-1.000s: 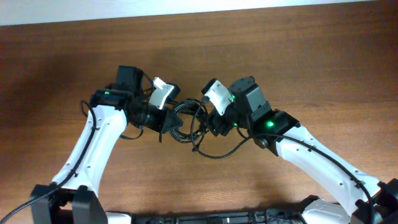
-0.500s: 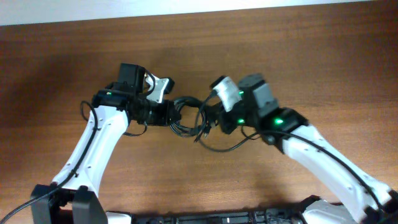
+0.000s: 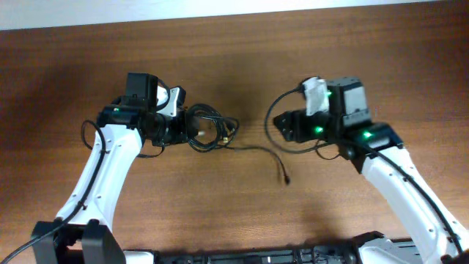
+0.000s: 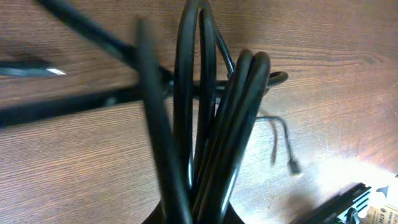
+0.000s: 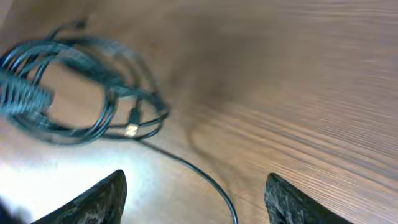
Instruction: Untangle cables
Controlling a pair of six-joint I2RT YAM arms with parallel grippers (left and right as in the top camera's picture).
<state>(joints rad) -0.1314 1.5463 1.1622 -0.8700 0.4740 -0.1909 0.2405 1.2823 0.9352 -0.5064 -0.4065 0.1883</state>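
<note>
Left gripper (image 3: 187, 130), left of centre in the overhead view, is clamped tight on the cables (image 3: 212, 130), whose black loops bunch in a small coil just to its right. In the left wrist view those loops rise as a sheaf of strands from the bottom edge up the middle of the frame. One loose strand (image 3: 253, 147) trails from the coil toward the lower right and ends in a small plug (image 3: 285, 178) hanging above the wooden table (image 3: 220, 59). Right gripper (image 3: 287, 126), right of centre and well apart from the coil, has its fingers (image 5: 102, 198) spread wide with nothing between them. Its own camera shows the coil blurred in the upper left.
</note>
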